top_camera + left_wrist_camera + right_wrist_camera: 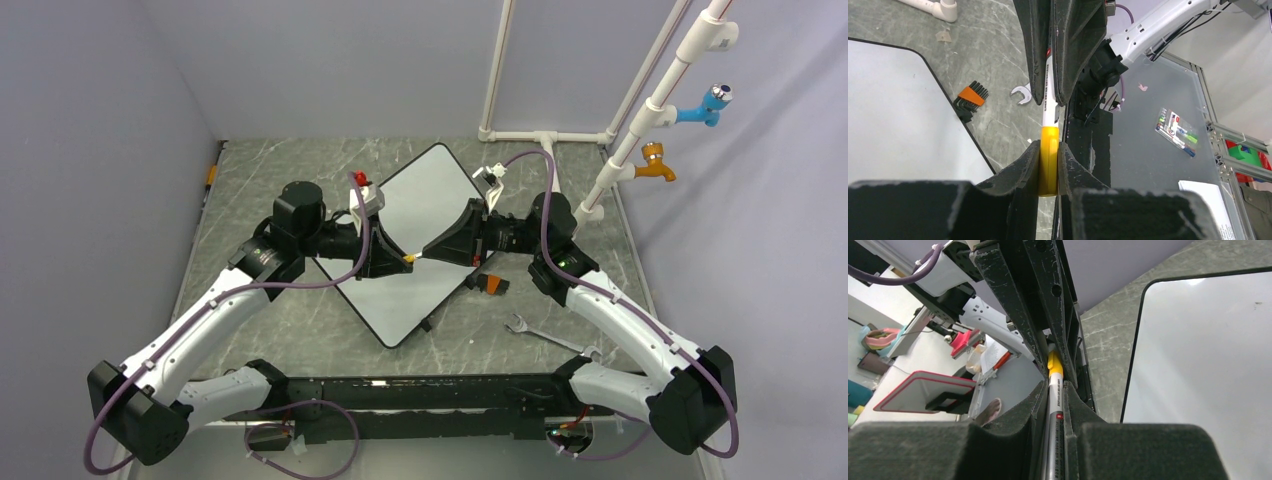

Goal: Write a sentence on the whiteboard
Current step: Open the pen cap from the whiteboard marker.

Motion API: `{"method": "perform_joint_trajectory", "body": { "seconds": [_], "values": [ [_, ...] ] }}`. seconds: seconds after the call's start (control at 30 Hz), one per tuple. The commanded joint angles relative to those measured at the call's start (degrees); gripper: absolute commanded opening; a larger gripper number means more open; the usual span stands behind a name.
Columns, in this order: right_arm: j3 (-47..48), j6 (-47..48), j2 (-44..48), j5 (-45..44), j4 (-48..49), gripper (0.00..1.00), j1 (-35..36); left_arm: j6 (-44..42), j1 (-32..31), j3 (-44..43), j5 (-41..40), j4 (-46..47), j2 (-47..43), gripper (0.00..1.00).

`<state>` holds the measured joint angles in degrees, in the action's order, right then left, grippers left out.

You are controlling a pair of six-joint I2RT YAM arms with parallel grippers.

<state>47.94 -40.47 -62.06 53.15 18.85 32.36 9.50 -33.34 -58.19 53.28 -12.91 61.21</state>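
Left gripper (1049,150) clenches the marker (413,257) by its yellow cap (1049,172); right gripper (1054,390) grips its barrel (1054,427). It lies left-right over the whiteboard (430,200), cap leftward.

The top camera looks down from high behind the robot over the whole surface (460,335). The wrist cameras sit tight behind the left end effector (1049,150) and right end effector (1055,390), facing each other; both catch the marker (1049,117) and whiteboard (1208,365) edge.

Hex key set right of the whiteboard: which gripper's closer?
Right. The right gripper is just left of the hex key set. The left gripper sits beyond it, farther left over the whiteboard. Both are clamped on one marker.
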Motion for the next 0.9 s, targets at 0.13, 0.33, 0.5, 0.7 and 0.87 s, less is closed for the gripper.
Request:
{"method": "perform_joint_trajectory", "body": {
  "seconds": [0.13,0.33,0.5,0.7,0.87],
  "values": [
    [2.46,0.65,-0.45,1.42,0.79,0.0,2.21,-1.01,-0.48,-2.3,-1.98,4.29,0.79,0.0],
    [5.48,3.64,-0.44,-4.1,-8.37,0.0,2.01,-1.31,-0.41,0.97,-7.62,5.82,-3.3,0.0],
    [6.15,2.38,0.17,-3.97,-10.2,0.0,-0.14,-2.64,-0.44,1.78,-10.68,3.51,-5.71,0.0],
    [5.58,0.28,1.67,-2.35,-10.53,0.0,-3.67,-3.99,-0.41,2.52,-13.9,0.51,-8.46,0.0],
    [5.8,0.46,2.24,-1.6,-12.21,0.0,-5.36,-4.48,-0.38,3.38,-15.72,-1.03,-9.99,0.0]
  ]
}}
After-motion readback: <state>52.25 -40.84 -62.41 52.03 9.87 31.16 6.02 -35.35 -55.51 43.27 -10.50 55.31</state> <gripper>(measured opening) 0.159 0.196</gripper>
